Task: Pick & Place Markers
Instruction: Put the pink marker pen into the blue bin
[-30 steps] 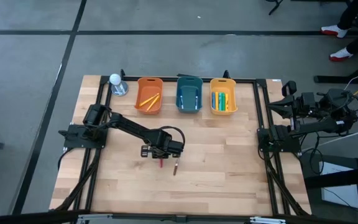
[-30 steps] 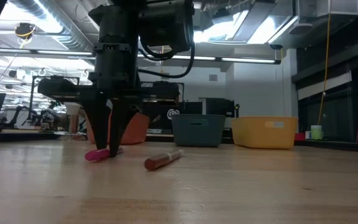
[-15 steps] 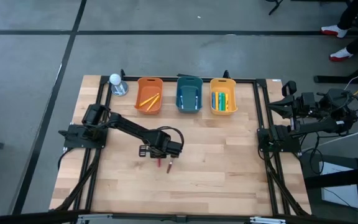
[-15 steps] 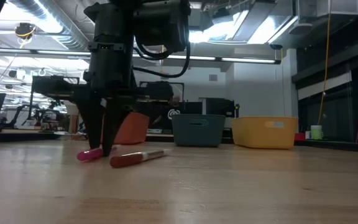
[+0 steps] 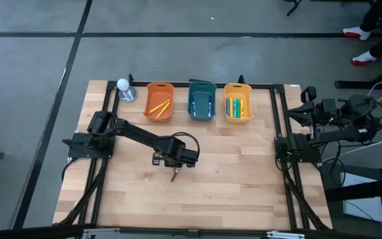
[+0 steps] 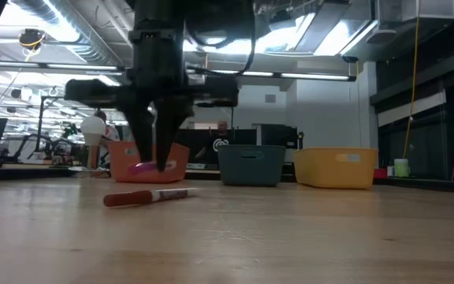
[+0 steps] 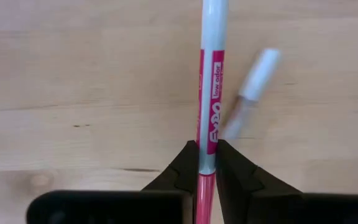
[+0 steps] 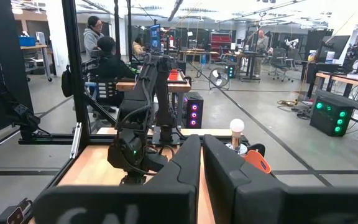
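**Left jaws clamp a pink marker above the table**

The wooden table (image 5: 231, 179) carries three bins beyond the left gripper (image 5: 172, 161): an orange bin (image 5: 158, 101), a teal bin (image 5: 201, 101) and a yellow bin (image 5: 238, 101). The left wrist view shows the jaws closed on a white-bodied pink marker (image 7: 207, 106), which runs straight out ahead of the fingertips. The low view alone shows that marker's pink end (image 6: 143, 166) lifted clear of the wood. A second, red marker (image 6: 145, 196) lies flat on the table just below and beside the jaws. The right gripper (image 8: 201, 163) waits at the table's right edge, jaws together, holding nothing.
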